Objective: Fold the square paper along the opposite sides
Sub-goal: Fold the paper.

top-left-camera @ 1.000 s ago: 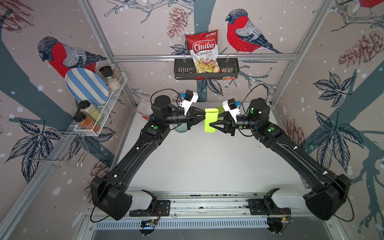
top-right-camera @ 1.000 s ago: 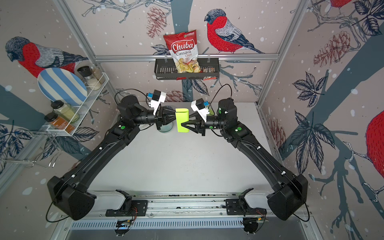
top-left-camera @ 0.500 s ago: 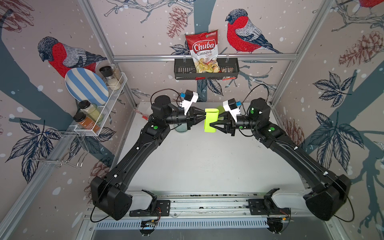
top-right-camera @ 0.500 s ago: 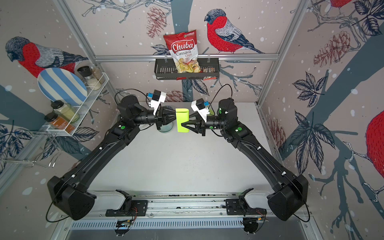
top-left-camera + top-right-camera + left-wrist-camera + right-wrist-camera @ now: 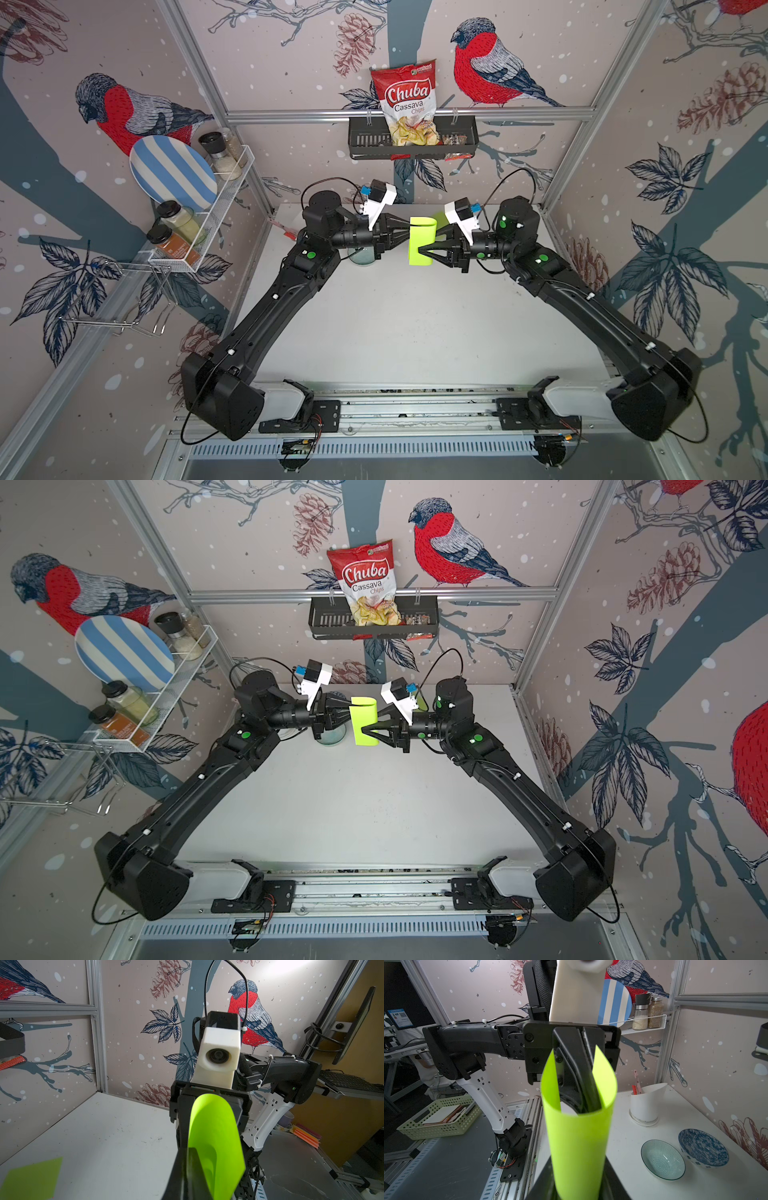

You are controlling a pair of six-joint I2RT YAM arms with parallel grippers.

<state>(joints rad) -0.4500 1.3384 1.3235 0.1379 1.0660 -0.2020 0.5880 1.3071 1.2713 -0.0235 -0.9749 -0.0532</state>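
- Both top views show the bag of chips [image 5: 409, 104] on the back wall. The wrist views do not show it.
- Only the left wrist view clearly shows a second green sheet [image 5: 31, 1180]. It lies flat on the table [image 5: 395, 324].
- Only the right wrist view clearly shows the pale bowl [image 5: 662, 1159], the blue bowl [image 5: 704, 1148] and the white cup [image 5: 648, 1103], all on the table.
- Counted: two green sheets, two bowls, one cup and one bag of chips.
- The paper [image 5: 419, 237] is curled into a U. It is up in the air above the back of the table, between the two grippers.
- The left gripper [image 5: 409, 232] has its fingers pressed together, and the tips touch the paper. Whether they pinch it cannot be told.
- The right gripper [image 5: 419, 250] has its fingers a little apart, one on each side of the curled paper.
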